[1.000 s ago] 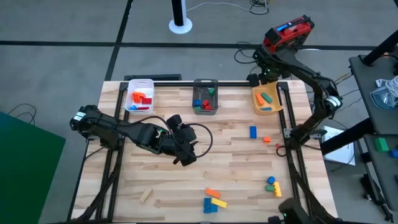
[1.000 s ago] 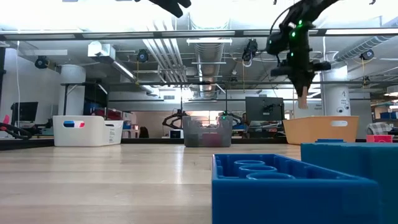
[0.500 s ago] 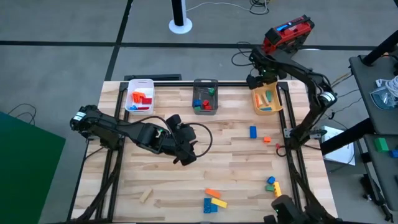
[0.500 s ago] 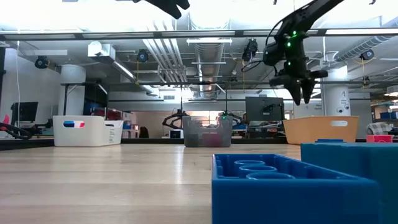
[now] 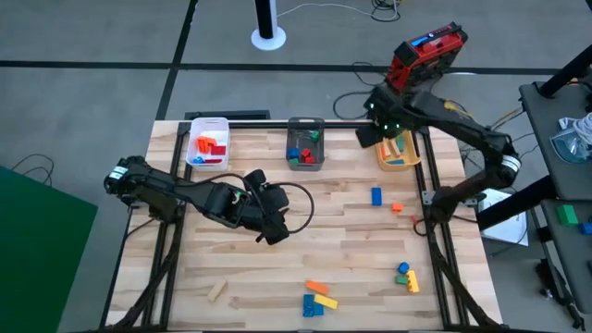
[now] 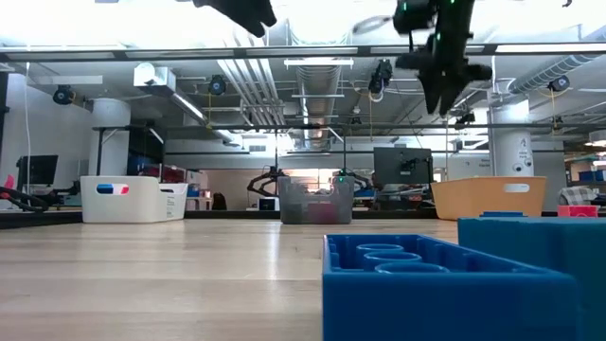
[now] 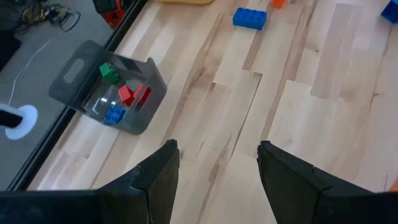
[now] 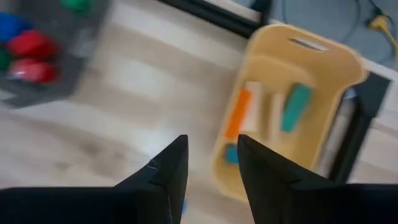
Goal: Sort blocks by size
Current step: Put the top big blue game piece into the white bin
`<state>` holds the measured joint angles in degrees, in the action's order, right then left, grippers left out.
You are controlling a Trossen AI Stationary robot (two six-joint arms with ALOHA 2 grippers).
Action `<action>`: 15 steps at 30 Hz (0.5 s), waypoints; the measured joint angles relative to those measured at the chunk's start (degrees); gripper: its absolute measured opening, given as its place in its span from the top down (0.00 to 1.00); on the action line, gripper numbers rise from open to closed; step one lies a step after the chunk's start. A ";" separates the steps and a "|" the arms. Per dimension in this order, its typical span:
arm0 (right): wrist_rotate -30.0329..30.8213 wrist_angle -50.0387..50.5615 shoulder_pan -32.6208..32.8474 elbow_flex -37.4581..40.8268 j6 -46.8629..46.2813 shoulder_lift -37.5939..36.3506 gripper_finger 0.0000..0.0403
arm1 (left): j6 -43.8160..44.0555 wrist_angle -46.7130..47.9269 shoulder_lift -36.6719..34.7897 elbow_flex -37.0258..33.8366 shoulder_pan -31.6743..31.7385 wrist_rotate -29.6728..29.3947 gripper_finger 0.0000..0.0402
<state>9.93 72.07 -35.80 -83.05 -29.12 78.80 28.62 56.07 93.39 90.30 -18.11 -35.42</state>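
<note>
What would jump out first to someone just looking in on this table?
Three bins line the far edge: a white bin, a grey bin and an orange bin, each already holding blocks. The right gripper hangs empty beside the orange bin, while the left gripper waits open over mid-table. Loose blocks lie along the near edge, among them a blue block and a plain wooden block.

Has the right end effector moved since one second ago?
Yes. The right end effector has shifted from above the orange bin toward the grey bin, and rose higher.
</note>
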 joint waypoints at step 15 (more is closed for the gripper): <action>0.18 1.66 31.31 1.42 -22.79 -4.89 0.78 | 4.63 5.38 0.10 0.00 -0.07 1.53 0.52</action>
<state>10.11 73.73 -4.49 -81.63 -51.91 73.91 33.25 61.45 93.49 90.30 -18.17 -33.89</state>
